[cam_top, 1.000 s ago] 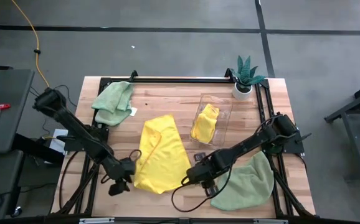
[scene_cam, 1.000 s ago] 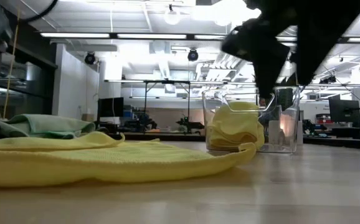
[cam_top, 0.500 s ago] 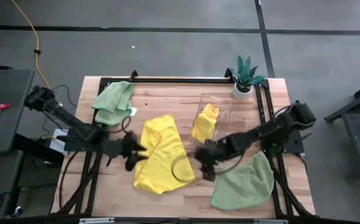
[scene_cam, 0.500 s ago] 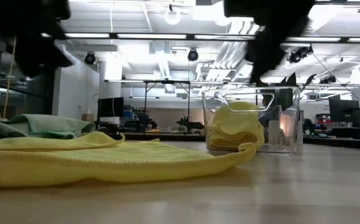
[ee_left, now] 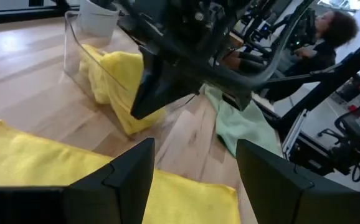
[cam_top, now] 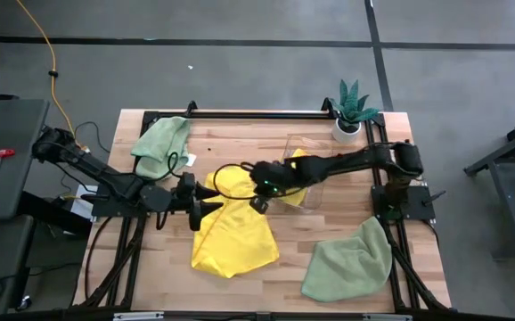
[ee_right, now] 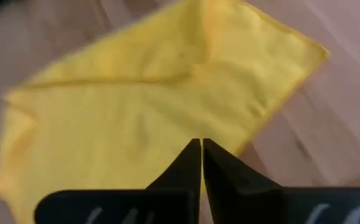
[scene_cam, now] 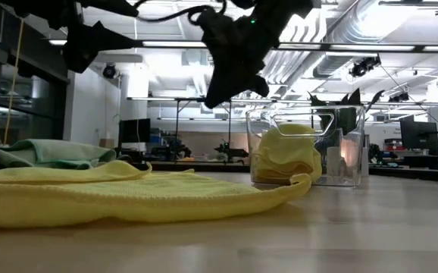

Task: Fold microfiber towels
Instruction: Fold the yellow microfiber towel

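**Both claws lifted over half-folded yellow towel**

The yellow towel (cam_top: 231, 227) lies folded on the table (cam_top: 240, 143), below and between the two claws. The right claw (cam_top: 256, 189), fingers pressed together and holding nothing, hangs above the towel's far edge, beside the clear bin (cam_top: 304, 169) with another yellow towel (cam_top: 295, 174). The left claw (cam_top: 206, 198) is spread wide, empty, over the towel's left edge. Green towels (cam_top: 161, 144) (cam_top: 351, 260) lie at the corners. A second ago both claws worked low at the towel's near end; the right one has since snapped closed.
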